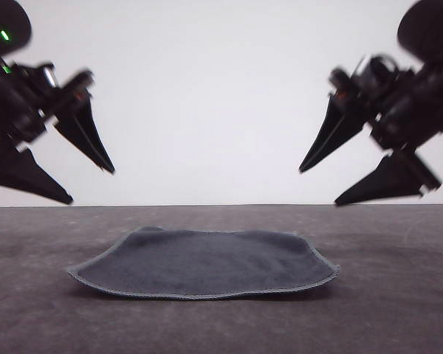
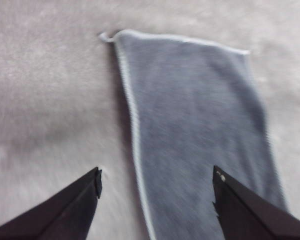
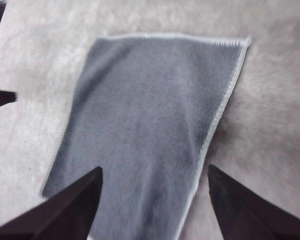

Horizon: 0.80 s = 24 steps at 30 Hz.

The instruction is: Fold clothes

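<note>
- Cloth (image 1: pixel 203 263) lies flat, dark face up, mid-table (image 1: pixel 399 295)
- Left gripper (image 1: pixel 85 181) at 10 o'clock above it, jaws wide, empty
- Right gripper (image 1: pixel 321 184) at 2 o'clock, jaws wide, empty

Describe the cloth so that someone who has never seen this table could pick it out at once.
On the grey table, midway between the raised left gripper and right gripper, the cloth lies spread flat, unfolded. It is a small square, dark grey-blue on top. A pale stitched edging around its border sets it apart from the table's plain surface.
</note>
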Tool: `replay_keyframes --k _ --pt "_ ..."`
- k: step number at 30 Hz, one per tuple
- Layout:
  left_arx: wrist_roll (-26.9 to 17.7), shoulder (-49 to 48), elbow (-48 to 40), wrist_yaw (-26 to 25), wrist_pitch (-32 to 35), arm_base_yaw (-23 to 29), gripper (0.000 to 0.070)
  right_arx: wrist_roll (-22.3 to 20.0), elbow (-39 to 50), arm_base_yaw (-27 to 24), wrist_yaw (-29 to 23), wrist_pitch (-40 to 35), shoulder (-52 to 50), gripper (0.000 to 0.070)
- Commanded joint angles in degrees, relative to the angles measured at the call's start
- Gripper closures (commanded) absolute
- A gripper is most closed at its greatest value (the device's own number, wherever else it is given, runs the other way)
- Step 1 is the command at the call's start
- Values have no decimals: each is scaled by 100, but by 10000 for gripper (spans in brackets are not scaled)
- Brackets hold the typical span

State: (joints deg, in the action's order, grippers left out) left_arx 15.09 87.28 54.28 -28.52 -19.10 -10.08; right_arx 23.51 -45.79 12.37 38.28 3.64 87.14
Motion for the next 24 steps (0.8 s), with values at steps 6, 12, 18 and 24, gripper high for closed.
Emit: replay_keyframes --k 6,12,18,24 --pt "-79 1073 528 -349 373 69 266 616 -203 -121 281 -883 838 285" --pt "-55 1685 960 -560 386 65 265 620 -553 -137 390 -920 1303 285" --pt "109 2126 1278 -592 366 65 265 762 -998 -137 409 -799 1723 285" --pt "173 2232 1318 -688 411 2 265 762 -1215 -137 368 -709 1896 286"
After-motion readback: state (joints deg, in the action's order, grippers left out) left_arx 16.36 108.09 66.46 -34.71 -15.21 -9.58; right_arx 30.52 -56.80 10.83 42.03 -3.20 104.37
